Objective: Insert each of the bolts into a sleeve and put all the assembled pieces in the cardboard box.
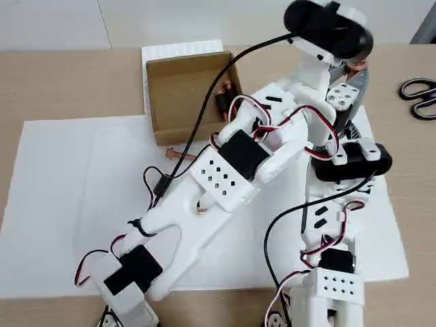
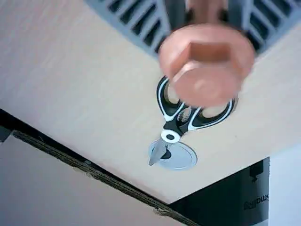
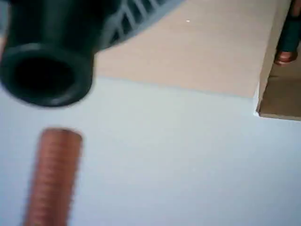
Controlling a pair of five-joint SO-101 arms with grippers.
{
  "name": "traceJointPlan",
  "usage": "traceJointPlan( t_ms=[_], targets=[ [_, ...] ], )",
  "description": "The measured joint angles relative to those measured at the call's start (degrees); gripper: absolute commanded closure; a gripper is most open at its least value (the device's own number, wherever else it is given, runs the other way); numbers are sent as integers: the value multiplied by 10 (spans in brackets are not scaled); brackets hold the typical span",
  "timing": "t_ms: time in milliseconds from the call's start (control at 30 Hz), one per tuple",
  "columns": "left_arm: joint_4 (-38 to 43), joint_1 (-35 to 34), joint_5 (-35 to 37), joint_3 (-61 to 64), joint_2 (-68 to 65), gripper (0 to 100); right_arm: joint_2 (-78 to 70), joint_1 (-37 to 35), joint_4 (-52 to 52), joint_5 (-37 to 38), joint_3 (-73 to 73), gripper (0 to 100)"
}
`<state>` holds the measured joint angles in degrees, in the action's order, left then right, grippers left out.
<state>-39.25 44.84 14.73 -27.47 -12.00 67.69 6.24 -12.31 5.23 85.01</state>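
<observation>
- While the left gripper (image 2: pixel 207 10) is closed on a copper bolt (image 2: pixel 207 66), head toward the camera, scissors (image 2: pixel 188 117) lie on the table (image 2: pixel 70 70) beyond it.
- The right gripper (image 3: pixel 63 19) clamps a black sleeve (image 3: pixel 47 70); a threaded shaft (image 3: pixel 54 174) sits just beside its open end, not inside.
- The cardboard box (image 3: pixel 282 101) lies off to that gripper's side, an assembled piece (image 3: pixel 287 42) inside it.

Lab workbench — scissors (image 2: pixel 170 135), paper sheet (image 1: pixel 75 204).

L arm (image 1: pixel 204 197) stretched diag., fingers (image 2: pixel 136 19) clamping bolt (image 2: pixel 204 63); R arm (image 1: pixel 334 286) alongside, fingers (image 3: pixel 127 21) clamping sleeve (image 3: pixel 47 70).
</observation>
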Motion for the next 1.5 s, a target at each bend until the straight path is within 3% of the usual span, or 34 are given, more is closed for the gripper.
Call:
traceJointPlan(
  t_ms=[367,767,1067,1167,1267,1400,1500],
  targets=[
    [-17,3,0,-1,5,994,0,-5,0,-8,1,996],
    [-91,-34,-41,32,105,994,1,-140,60,-49,-1,996],
    [-172,-80,-146,76,161,994,3,-163,152,-49,-2,996],
    [-172,-121,-84,115,217,994,38,-164,159,-49,-1,996],
    [-150,-163,-76,203,273,994,92,-183,189,-49,-2,996],
    [-61,-156,-76,348,344,995,172,-231,281,-51,-3,996],
    [-47,-150,-64,396,385,995,239,-268,323,-52,-4,996]
  ],
)
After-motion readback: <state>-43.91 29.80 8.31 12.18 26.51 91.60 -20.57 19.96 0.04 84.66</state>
